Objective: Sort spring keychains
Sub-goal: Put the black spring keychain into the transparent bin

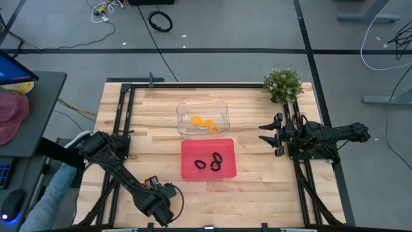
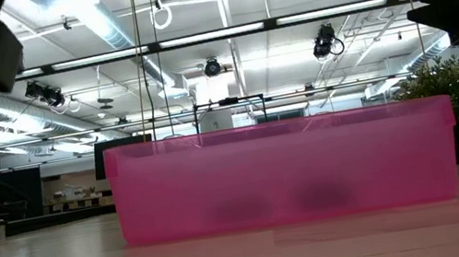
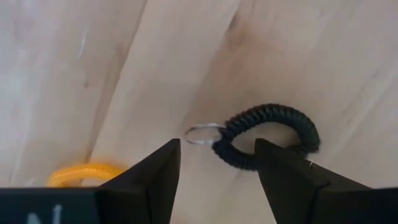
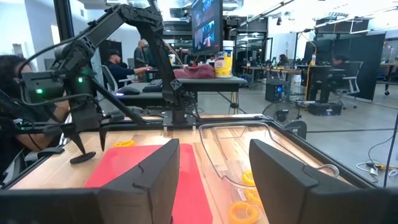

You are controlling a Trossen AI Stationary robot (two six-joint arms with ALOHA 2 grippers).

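Note:
A black spring keychain (image 3: pixel 267 132) with a metal ring (image 3: pixel 199 134) lies flat on the wood, and an orange one (image 3: pixel 84 173) lies beside it, half hidden by a finger. My left gripper (image 3: pixel 217 158) (image 1: pixel 162 198) hovers over them, open, near the table's near edge. The high view hides both under the arm. The red tray (image 1: pixel 208 171) holds three black keychains (image 1: pixel 209 162). The clear container (image 1: pixel 220 111) holds orange keychains (image 1: pixel 205 122). My right gripper (image 1: pixel 270 132) (image 4: pixel 214 180) waits open at the table's right, facing the containers.
A potted plant (image 1: pixel 283 84) stands at the far right corner. The red tray (image 2: pixel 283 171) fills the low view. Dark frame rails (image 1: pixel 122 116) run along the table's left and right sides. Bare wood lies between the tray and the near edge. People sit at desks beyond the table.

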